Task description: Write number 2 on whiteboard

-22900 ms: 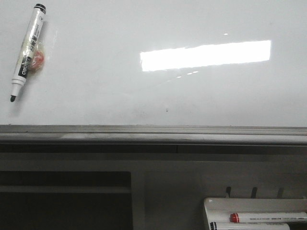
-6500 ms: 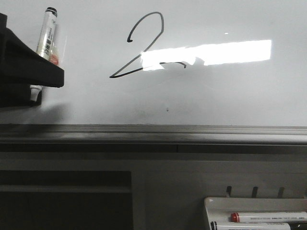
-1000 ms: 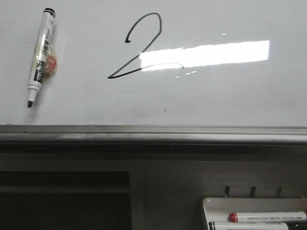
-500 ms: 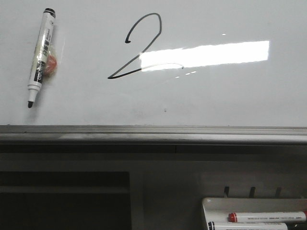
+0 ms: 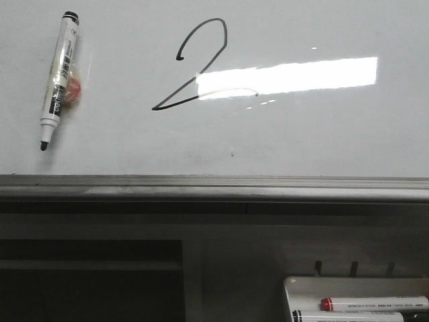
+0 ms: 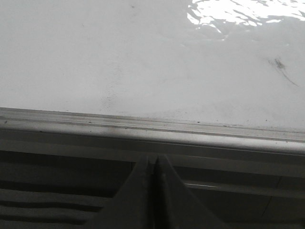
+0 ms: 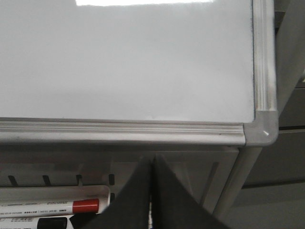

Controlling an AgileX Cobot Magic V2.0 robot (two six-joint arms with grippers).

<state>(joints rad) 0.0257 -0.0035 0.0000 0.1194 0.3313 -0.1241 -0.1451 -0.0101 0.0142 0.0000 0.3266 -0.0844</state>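
1. The number 2 [image 5: 194, 67] is a thin black marker stroke in the upper middle of the front view, drawn on the whiteboard [image 5: 322, 134]. It has a hooked top, a long diagonal running down to the lower left, and a flat tail heading right into a bright glare patch [image 5: 288, 75], where the line turns faint.
2. The whiteboard fills the upper half of the front view. It is glossy white, with a grey metal rim [image 5: 214, 188] along its near edge; the right wrist view shows that rim meeting a rounded corner piece [image 7: 261, 130].
3. A white marker [image 5: 59, 77] with a black cap end and black tip lies on the board in the upper left of the front view, tilted, tip pointing down. A small orange-red object [image 5: 72, 92] sits just beside its barrel.
4. A small dark speck [image 5: 232, 153] marks the board below the number.
5. A white tray [image 5: 301, 285] in the lower right of the front view holds a marker with a red band [image 5: 375, 303] and another below it.
6. The left gripper [image 6: 154, 164] has its fingers pressed together, holding nothing, in front of the board's rim.
7. The right gripper [image 7: 152, 164] is likewise closed and empty, below the rim near the tray.
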